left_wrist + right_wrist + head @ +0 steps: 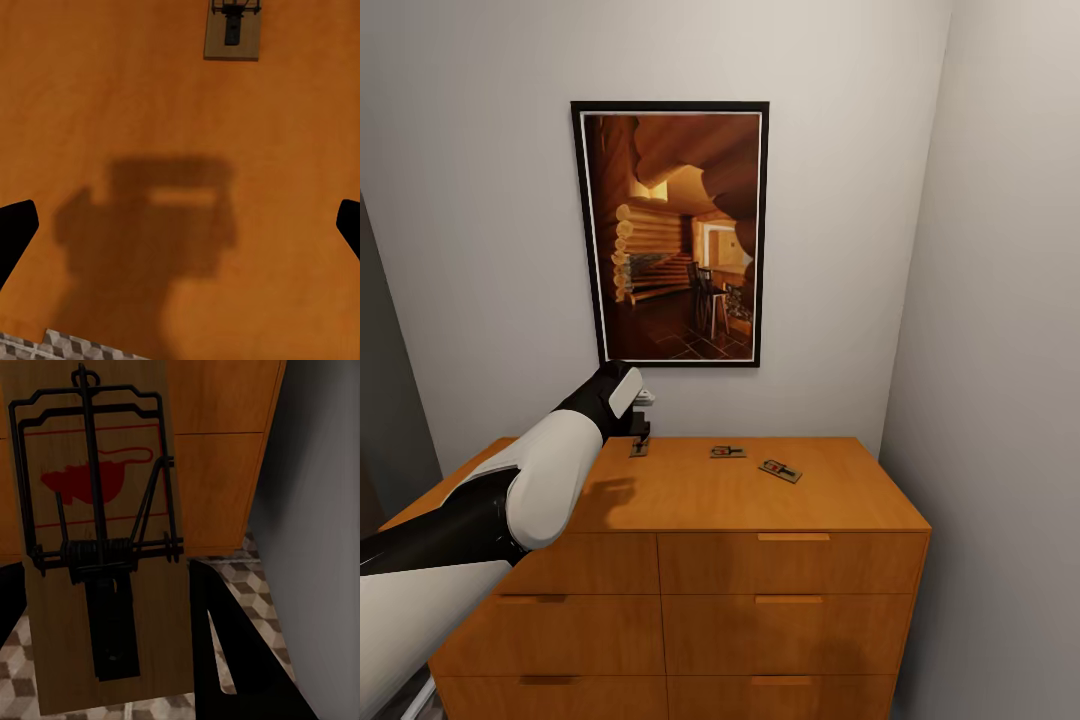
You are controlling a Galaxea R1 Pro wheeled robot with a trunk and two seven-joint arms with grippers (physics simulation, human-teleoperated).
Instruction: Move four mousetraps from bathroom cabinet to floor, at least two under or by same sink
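Note:
Three mousetraps lie on the cabinet top: one at the back left, one in the middle, one to the right. My left gripper hovers over the back-left trap, open. In the left wrist view its fingertips stand wide apart over bare wood and the mousetrap lies ahead of them. My right gripper is shut on another mousetrap, a tan board with a black spring bar and red patch. It hangs low before the cabinet's drawers, above the bathroom floor.
A framed picture hangs on the wall behind the cabinet. A grey wall closes in at the right, leaving a narrow strip beside the cabinet. Cube-patterned tiles show past the cabinet's edge.

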